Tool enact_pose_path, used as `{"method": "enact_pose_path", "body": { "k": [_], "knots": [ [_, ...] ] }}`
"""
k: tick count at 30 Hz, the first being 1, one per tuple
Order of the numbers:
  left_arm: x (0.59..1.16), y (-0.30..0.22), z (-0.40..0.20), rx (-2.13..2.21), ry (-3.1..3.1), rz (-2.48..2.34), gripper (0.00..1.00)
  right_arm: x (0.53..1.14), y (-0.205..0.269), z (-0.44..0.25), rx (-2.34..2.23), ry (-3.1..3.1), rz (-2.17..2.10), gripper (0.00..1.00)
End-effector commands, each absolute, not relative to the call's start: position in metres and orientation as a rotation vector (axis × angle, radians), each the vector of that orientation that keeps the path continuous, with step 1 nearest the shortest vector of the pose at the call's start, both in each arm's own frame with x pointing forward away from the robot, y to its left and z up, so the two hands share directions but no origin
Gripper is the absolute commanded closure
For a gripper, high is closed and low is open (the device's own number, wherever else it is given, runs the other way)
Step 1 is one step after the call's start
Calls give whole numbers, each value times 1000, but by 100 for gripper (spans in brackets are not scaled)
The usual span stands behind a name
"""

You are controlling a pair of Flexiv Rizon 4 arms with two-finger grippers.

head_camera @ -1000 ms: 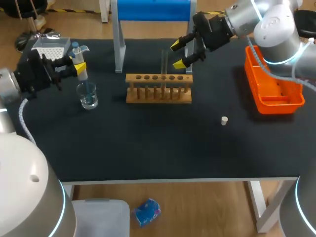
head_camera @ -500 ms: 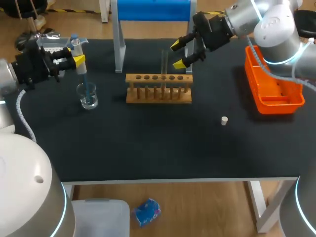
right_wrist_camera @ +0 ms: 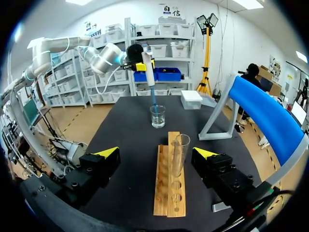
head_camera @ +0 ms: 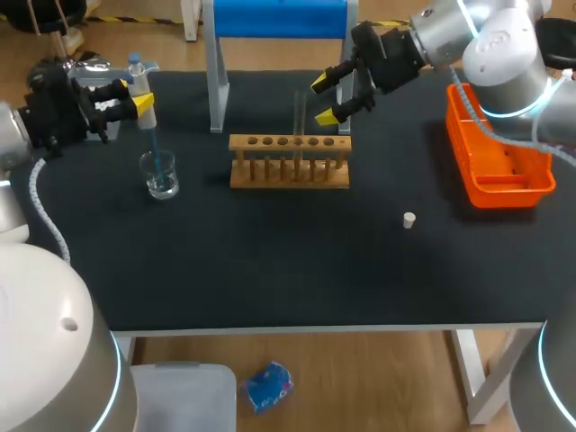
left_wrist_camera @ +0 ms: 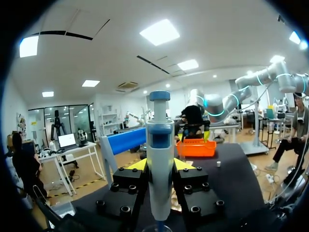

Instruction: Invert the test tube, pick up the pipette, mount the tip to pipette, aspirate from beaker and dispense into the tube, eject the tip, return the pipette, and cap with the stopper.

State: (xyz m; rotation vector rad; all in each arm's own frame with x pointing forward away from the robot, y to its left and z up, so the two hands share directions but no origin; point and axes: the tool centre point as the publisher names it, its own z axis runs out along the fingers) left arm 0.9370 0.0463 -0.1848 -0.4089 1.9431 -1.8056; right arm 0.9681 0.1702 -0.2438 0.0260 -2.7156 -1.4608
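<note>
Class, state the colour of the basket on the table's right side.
The basket is orange; the head view shows it best.

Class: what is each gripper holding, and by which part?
Left gripper: the pipette, by the middle of its barrel. Right gripper: nothing; the test tube stands in the rack, ahead of its open fingers.

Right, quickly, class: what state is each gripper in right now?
Left gripper: shut on the pipette.
Right gripper: open, both fingers short of the test tube, neither touching it.
</note>
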Motion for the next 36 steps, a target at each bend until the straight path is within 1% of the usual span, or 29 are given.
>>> {"method": "enact_pose_path", "body": {
  "k": [1, 6, 12, 25, 36],
  "knots": [
    [936, 45, -183, -413, 1947, -1799, 100, 968, 169, -243, 26, -2717, -1455, 0],
    [936, 45, -177, -409, 1955, -1792, 100, 968, 169, -243, 26, -2717, -1455, 0],
    [933, 44, -153, -403, 1989, -1772, 100, 968, 169, -243, 26, -2717, -1455, 0],
    [924, 24, -65, -312, 2016, -1776, 100, 968, 169, -243, 26, -2717, -1455, 0],
    [910, -15, 13, -166, 2042, -1891, 100, 968, 169, -243, 26, -2717, -1455, 0]
  ]
}}
